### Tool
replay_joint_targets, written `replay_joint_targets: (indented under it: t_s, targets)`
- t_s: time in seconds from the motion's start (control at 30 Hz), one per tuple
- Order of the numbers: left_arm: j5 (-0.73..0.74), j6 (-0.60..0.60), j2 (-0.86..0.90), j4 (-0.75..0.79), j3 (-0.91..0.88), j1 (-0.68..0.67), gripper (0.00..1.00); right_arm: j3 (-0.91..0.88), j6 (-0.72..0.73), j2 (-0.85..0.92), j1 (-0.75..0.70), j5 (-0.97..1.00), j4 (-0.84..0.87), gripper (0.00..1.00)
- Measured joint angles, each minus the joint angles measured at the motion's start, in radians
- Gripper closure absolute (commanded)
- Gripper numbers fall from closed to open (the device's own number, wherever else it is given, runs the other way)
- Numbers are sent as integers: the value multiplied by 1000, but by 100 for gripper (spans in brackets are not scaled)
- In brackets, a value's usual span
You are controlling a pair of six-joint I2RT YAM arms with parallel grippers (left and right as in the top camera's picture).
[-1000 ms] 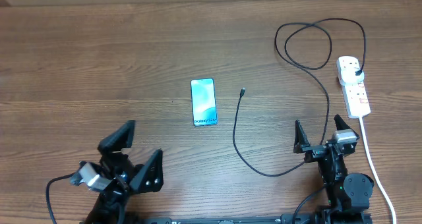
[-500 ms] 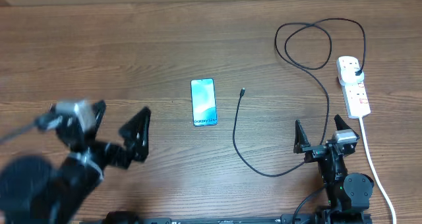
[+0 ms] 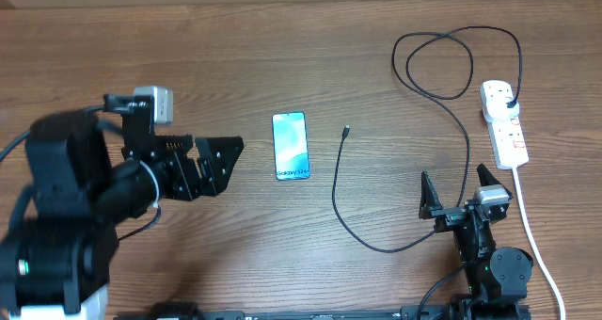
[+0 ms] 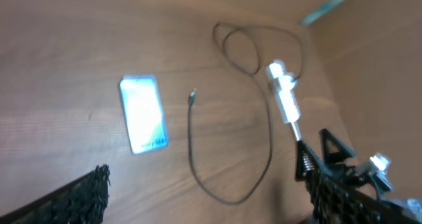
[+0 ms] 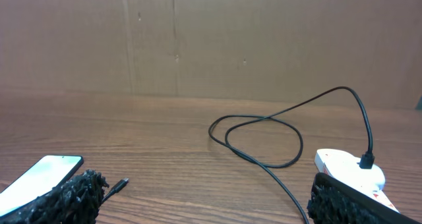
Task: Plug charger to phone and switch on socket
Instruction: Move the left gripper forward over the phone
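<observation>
Evidently only the approach is in hand: the left end effector (image 3: 224, 166) hovers released and empty beside the phone (image 3: 291, 146) on the tabletop (image 3: 188, 56), the right end effector (image 3: 458, 194) likewise released, short of the socket (image 3: 504, 122), so next the loose tip of the charger (image 3: 336, 184), just right of the phone, needs a fine pinch.

Blue-teal phone (image 3: 291, 146) — white socket (image 3: 505, 129)

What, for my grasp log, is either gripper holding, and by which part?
Nothing. The left gripper and right gripper are both open and empty; the charger cable and phone lie free on the table.
</observation>
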Motion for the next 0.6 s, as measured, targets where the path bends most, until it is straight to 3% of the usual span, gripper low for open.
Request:
replay_joint_targets:
  t_s: [0.1,0.23,0.4,0.6]
  targets:
    - [-84,21,150,-202,158,-46,0,0,0,0,0,0,1,0]
    - [-278,8,335,-355,343,-163,0,0,0,0,0,0,1,0]
    - [-467,-83,467,-375,416,-290,0,0,0,0,0,0,2,0]
    - [-455,-156,587,-346,419,-333,0,0,0,0,0,0,1,0]
